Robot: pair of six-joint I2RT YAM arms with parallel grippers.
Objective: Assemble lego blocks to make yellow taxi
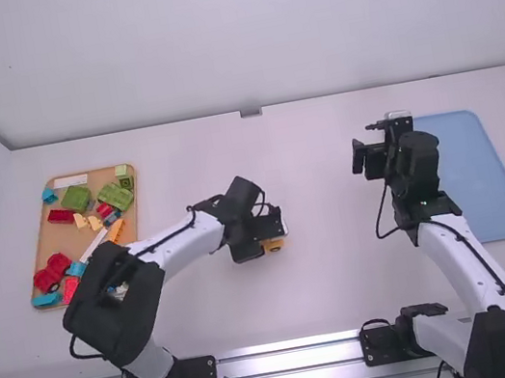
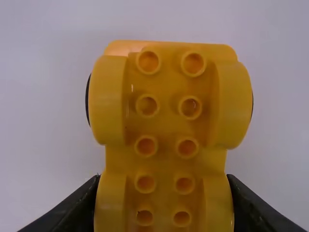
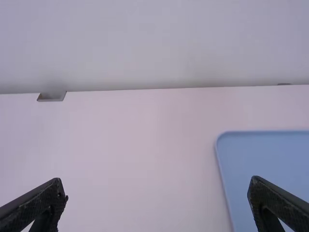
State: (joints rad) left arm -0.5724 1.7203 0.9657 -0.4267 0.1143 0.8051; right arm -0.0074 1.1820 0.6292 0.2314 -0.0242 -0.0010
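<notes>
My left gripper [image 1: 272, 228] is low at the middle of the table with a yellow wheeled base [image 1: 273, 245] at its fingers. In the left wrist view the yellow base [image 2: 166, 125], its studs facing the camera, fills the space between the fingertips of the left gripper [image 2: 163, 203], which press on its two sides. Over the table beside the blue tray's left edge is the right gripper [image 1: 362, 145]. The right wrist view has the right gripper [image 3: 158, 195] wide open and holding nothing. A wooden tray [image 1: 44, 243] at the far left carries loose blocks, among them small yellow-orange pieces [image 1: 116, 231].
Red, green, blue and white blocks share the wooden tray, whose near edge lies close to the left arm. A blue tray [image 1: 478, 179] lies on the right, beside the right arm. Bare white table [image 1: 345, 270] separates the two grippers.
</notes>
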